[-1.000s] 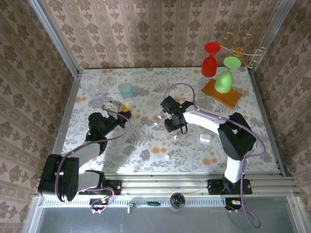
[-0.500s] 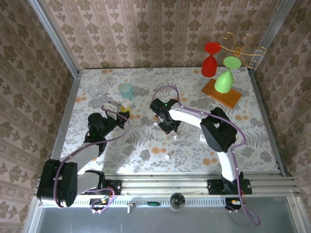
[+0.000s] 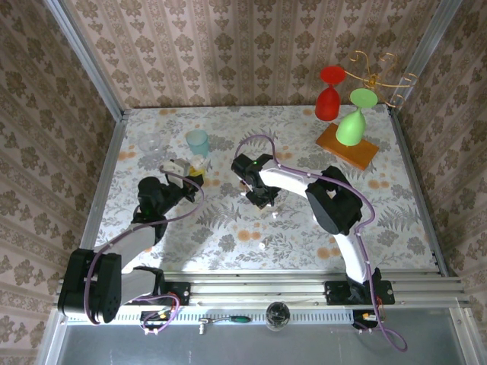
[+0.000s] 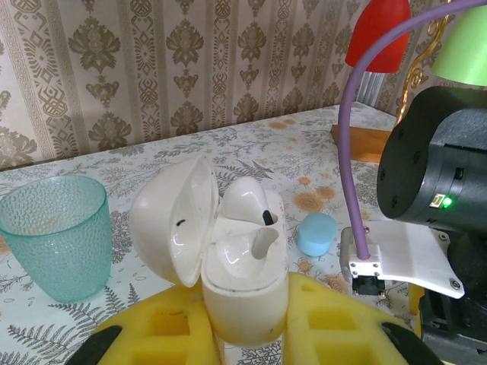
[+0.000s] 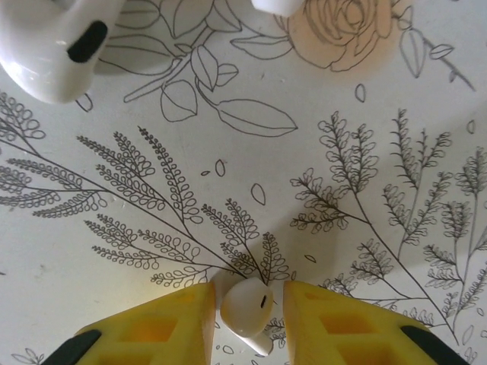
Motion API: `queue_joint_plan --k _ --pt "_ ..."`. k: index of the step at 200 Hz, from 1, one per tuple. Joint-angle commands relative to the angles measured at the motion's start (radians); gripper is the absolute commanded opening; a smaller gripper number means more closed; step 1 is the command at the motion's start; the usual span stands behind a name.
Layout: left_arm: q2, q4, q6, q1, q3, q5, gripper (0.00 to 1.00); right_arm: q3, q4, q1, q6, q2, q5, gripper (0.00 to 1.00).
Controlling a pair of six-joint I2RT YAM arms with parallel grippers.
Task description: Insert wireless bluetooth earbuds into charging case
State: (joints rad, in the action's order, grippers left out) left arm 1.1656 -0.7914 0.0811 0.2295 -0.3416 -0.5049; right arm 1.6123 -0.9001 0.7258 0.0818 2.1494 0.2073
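My right gripper point(image 5: 248, 310) has swung closer to the charging case point(image 4: 242, 262), its jaws narrowing around an earbud point(image 5: 245, 303) right of the case. I cannot tell if they touch it. My left gripper point(image 4: 245, 338) clamps the open case. I judge pickup is imminent.

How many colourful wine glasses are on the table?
2. The red glass stands upside down at the far right of the table; the green glass stands upside down just in front of it, on the wooden board.
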Motion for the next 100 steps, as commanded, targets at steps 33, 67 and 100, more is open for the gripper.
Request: queue_joint_plan --k 33,67,100 --pt "0.005 -0.005 -0.032 0.016 -0.002 -0.024 0.00 0.012 -0.051 0.003 0.022 0.031 0.044 0.25" --pt "0.005 0.017 -0.086 0.041 -0.005 -0.018 0.00 -0.011 -0.026 -0.003 0.048 -0.005 0.049 0.20" --pt "0.028 0.022 -0.128 0.080 -0.018 -0.012 0.00 -0.104 0.080 -0.027 0.085 -0.132 0.026 0.20"
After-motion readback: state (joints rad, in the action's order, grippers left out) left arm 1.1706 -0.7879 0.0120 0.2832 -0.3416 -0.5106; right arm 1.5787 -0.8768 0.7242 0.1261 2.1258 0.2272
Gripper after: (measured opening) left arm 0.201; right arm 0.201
